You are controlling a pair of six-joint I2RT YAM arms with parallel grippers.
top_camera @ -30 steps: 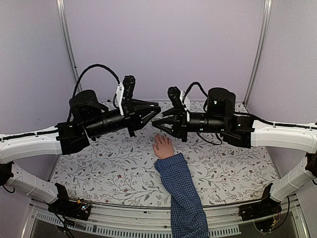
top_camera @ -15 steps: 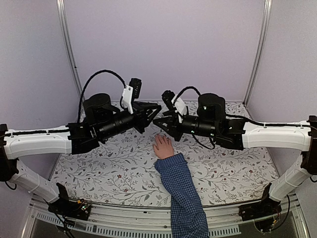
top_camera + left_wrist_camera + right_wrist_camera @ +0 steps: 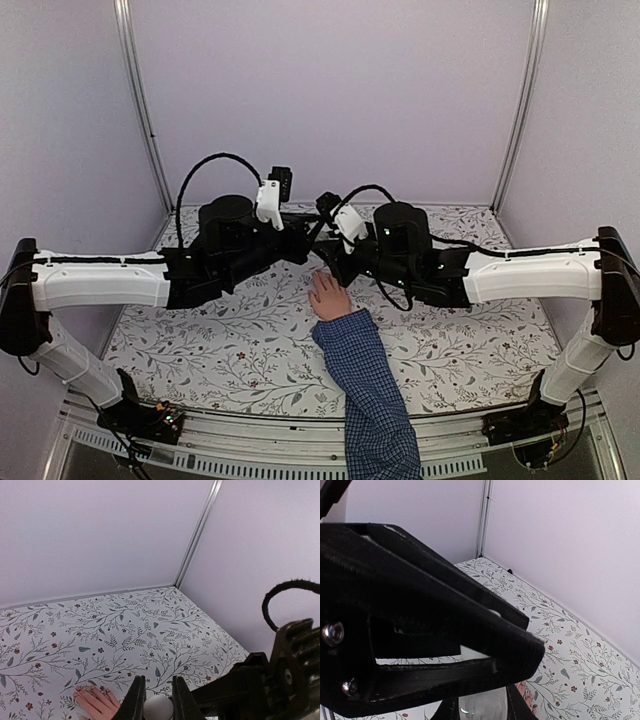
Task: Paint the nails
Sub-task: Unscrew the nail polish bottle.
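Observation:
A small pale hand (image 3: 328, 297) lies flat on the flowered table, ending a blue checked sleeve (image 3: 365, 390). Its nails are too small to make out. It also shows in the left wrist view (image 3: 97, 703) and as a pink patch in the right wrist view (image 3: 522, 691). My left gripper (image 3: 316, 238) and right gripper (image 3: 327, 251) meet tip to tip just above and beyond the fingertips. The left gripper (image 3: 158, 701) is shut on a round white cap (image 3: 158, 708). The right gripper (image 3: 481, 707) is shut on a clear bottle (image 3: 482, 705), with the left gripper's black fingers (image 3: 445, 630) right over it.
The flowered tablecloth (image 3: 220, 340) covers the table, with lilac walls behind and at both sides. Metal corner posts (image 3: 140, 100) stand at the back left and right. The right arm's black body (image 3: 270, 680) fills the lower right of the left wrist view.
Both arms have swung in and further back. The two grippers, together one second ago, still meet tip to tip over the fingertips. The hand has not moved.

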